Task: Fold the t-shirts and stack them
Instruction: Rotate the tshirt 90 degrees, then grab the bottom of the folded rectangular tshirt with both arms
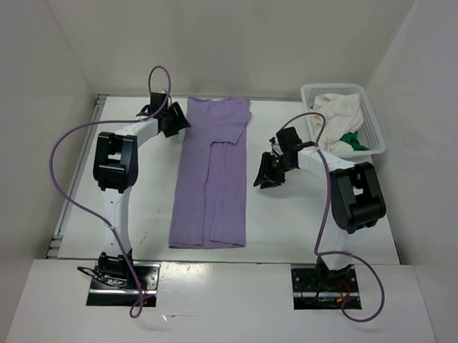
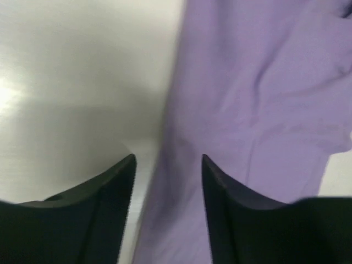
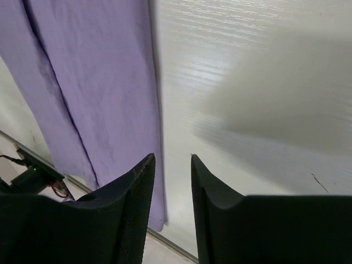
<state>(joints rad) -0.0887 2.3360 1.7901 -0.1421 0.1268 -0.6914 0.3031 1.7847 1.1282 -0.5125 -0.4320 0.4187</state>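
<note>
The left claw (image 1: 173,121) stands partly open, a clear gap between its two black fingers (image 2: 113,187) and nothing gripped in it; in the left wrist view the gap sits over the left edge of the lavender t-shirt (image 2: 258,110), though the blurred picture does not show whether the tips touch the cloth. The right claw (image 1: 269,174) is also parted, by a narrower gap, and holds nothing; its fingers (image 3: 217,192) hang over bare worktop (image 1: 287,219) just beside the shirt's right edge. The lavender t-shirt lies flat between the two arms as a long strip, its sides folded in toward the middle, running from the far part of the worktop toward the near edge. The left claw is at its far left corner, the right claw beside its right side about midway along. At the far right corner stands a white mesh basket (image 1: 333,88), with the cream t-shirt (image 1: 338,115) bunched inside and the green t-shirt (image 1: 356,142) showing at its near end
</note>
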